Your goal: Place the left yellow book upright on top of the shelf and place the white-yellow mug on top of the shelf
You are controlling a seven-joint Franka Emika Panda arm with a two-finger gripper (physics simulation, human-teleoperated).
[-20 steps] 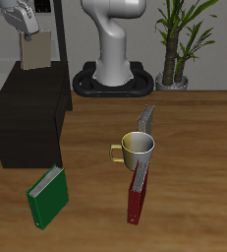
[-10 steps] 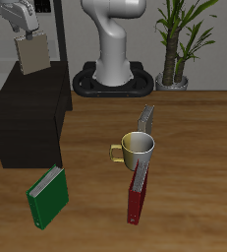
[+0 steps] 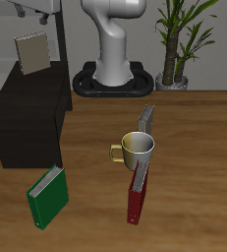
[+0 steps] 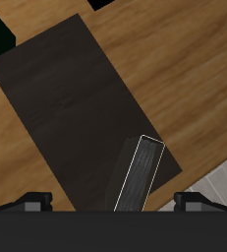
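- While the two-finger gripper [image 3: 38,10] hangs high at the frame's edge in the exterior view, its fingers [image 4: 36,200] stand spread apart and hold nothing.
- Below and between those fingers stands the small thin grey-beige book, upright on the flat top of the large black-brown boxy shelf [image 3: 31,108], clear of both fingertips.
- From the wrist view the same book [image 4: 139,174] shows as a narrow dark slab edged in pale lines, set near one end of the shelf's top [image 4: 71,108]; whether it leans slightly cannot be told from this angle.
- Well away from the fingers, out on the wooden table [image 3: 198,148], sits the round cream-white mug with a mustard-yellow handle [image 3: 137,150].
- Just behind the mug stands a thin all-grey book [image 3: 146,119], apparently touching its rim.
- A larger red book [image 3: 138,193] stands in front of the mug, toward the table's front edge.
- A green book [image 3: 47,196] stands on the table before the shelf, far below the fingers.
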